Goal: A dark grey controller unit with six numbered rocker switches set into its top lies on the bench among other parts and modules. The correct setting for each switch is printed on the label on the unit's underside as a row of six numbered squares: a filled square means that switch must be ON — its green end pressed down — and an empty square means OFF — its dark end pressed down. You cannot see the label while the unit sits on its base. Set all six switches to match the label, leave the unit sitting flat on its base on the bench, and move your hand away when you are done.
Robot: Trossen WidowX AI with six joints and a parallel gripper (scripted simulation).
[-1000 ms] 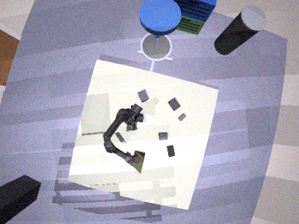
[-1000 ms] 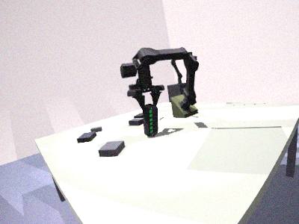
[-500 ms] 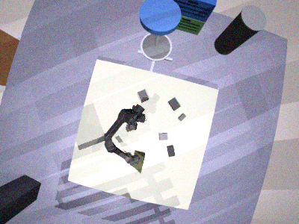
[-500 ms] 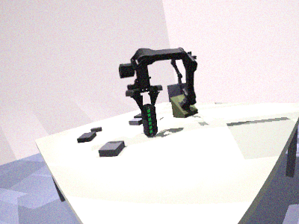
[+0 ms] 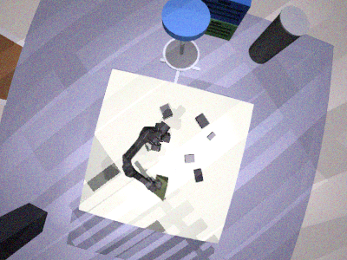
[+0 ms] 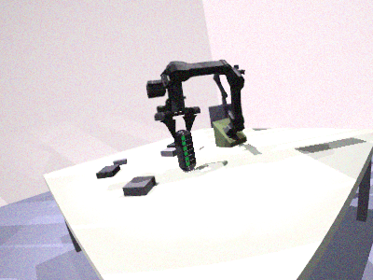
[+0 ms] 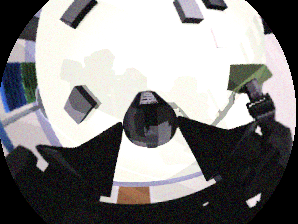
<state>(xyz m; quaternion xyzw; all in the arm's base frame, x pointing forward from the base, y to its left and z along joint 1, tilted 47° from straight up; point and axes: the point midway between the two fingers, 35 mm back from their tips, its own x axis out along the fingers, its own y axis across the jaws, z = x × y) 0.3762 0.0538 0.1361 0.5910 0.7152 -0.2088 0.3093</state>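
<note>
The dark grey controller unit (image 6: 183, 152) (image 7: 150, 131) hangs on end under my gripper (image 6: 182, 132) (image 7: 150, 121), slightly tilted. The two fingertips press on its sides near its upper end, so the gripper is shut on it. Its switch face with a column of green ends shows in the exterior view; which end of each switch is down is too small to tell. In the wrist view the pale label on its underside shows only at a steep slant, and its squares cannot be read. Whether the lower end touches the bench is unclear. In the top view the arm hides most of the unit.
A grey block (image 5: 166, 111) (image 6: 139, 186) (image 7: 78, 105) lies nearest the unit. Other parts on the bench (image 5: 130, 91) (image 6: 210, 224) are a dark block (image 5: 201, 120) (image 6: 108, 171), a small pale block (image 5: 211, 135), a grey block (image 5: 189, 158) and a dark block (image 5: 198, 175). An olive wedge (image 5: 163, 191) (image 6: 223, 135) stands by the arm's base.
</note>
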